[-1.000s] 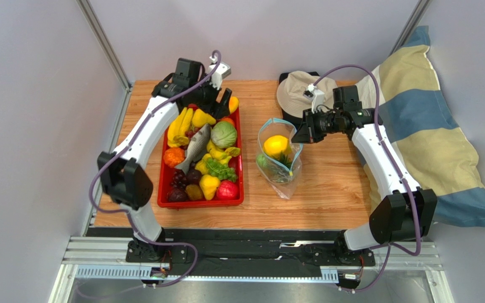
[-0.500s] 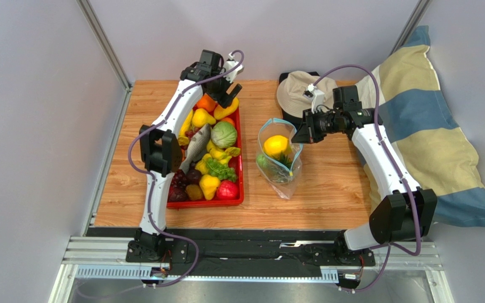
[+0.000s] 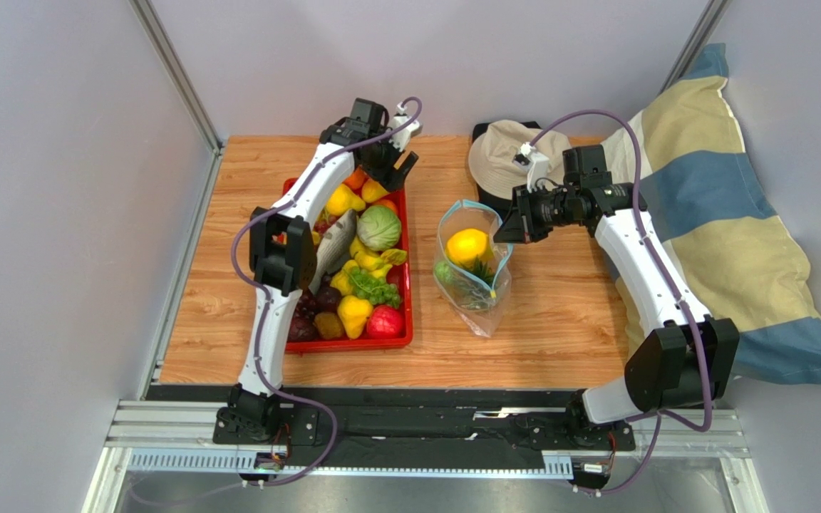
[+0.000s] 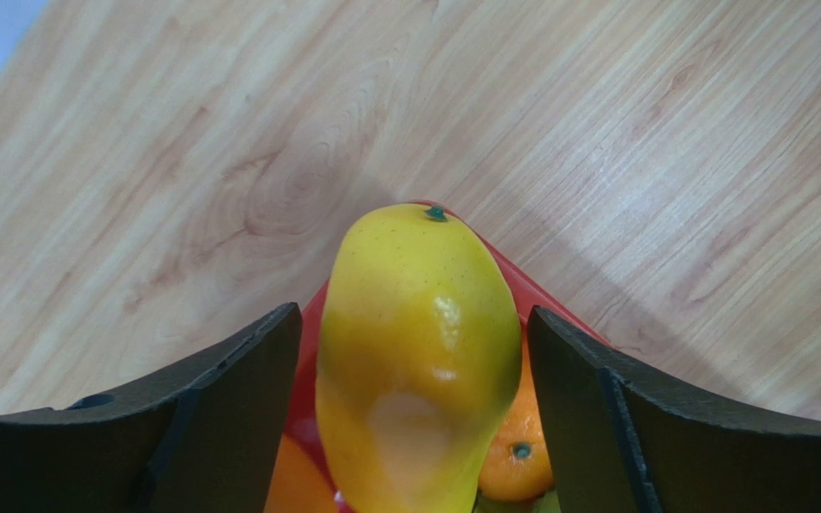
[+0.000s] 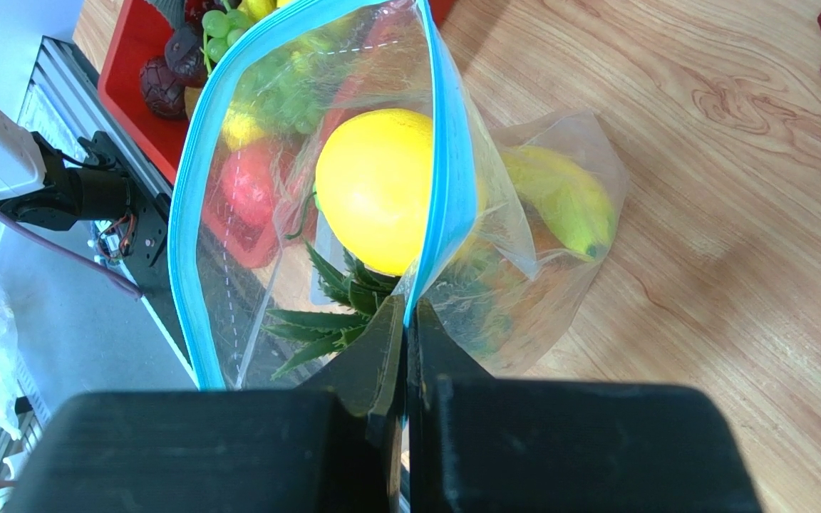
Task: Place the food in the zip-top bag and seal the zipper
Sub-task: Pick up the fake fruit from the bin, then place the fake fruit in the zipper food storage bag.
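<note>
Yellow fruit: the next piece of food (image 4: 417, 353) lies at the far corner of the red tray (image 3: 329, 346), on top of a small orange (image 4: 513, 465).
Long axis: it runs the same way as my left fingers, with the stem end pointing away from the wrist.
Zip-top bag: the bag (image 3: 474, 280) stands on the table (image 3: 565, 321) just right of the tray. Its mouth gapes upward, and a lemon (image 5: 377, 203) and pineapple leaves are already inside.
Zipper: the blue-green strip (image 5: 444, 160) is parted into a wide loop and not sealed.
Left gripper: my left gripper (image 4: 415, 321) straddles the fruit with its jaws spread wide. A sliver of red shows beside the left finger, so I judge it has no hold yet.
Right gripper: my right gripper (image 5: 404, 321) is pinched closed on the bag's rim, propping the mouth open.
Direction of carry: the bag lies to my left gripper's right and nearer the bases, well apart from it. The left arm is the one at the fruit — the right is busy with the rim.
View against view: the overhead shows the gap between tray corner and bag, but my arm partly hides the fruit there. Only the left wrist camera shows the fruit between the fingers, and only the right wrist camera shows the pinch on the zipper.
</note>
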{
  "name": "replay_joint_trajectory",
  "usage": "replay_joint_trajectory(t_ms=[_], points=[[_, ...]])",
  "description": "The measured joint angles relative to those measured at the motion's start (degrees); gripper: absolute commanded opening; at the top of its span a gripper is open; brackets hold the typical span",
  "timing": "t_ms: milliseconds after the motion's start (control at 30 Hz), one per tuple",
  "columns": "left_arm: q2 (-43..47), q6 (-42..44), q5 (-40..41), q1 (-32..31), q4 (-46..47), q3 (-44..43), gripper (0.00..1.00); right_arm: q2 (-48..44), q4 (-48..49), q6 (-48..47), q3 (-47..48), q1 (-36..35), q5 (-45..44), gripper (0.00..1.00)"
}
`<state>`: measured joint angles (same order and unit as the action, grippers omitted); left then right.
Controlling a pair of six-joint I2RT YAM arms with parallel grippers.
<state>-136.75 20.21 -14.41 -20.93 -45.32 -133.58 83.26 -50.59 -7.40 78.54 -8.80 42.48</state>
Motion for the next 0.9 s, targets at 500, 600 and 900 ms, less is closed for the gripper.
replay_joint_trajectory(t_ms=[500,600,900], points=[[2.8,-4.5,-0.3,0.0,3.2,3.3,0.43,0.0,-0.1,0.0,0.0,0.0,0.0,0.01],[7.1,-6.6,0.2,0.0,5.9,4.2,0.40,0.0,-0.1,0.0,0.0,0.0,0.0,0.01],[32.9,-24.3,-3.5,-0.4,24.7,21.2,0.24,-0.1,0.5,3.1,-1.0,0.0,1.0,0.00]])
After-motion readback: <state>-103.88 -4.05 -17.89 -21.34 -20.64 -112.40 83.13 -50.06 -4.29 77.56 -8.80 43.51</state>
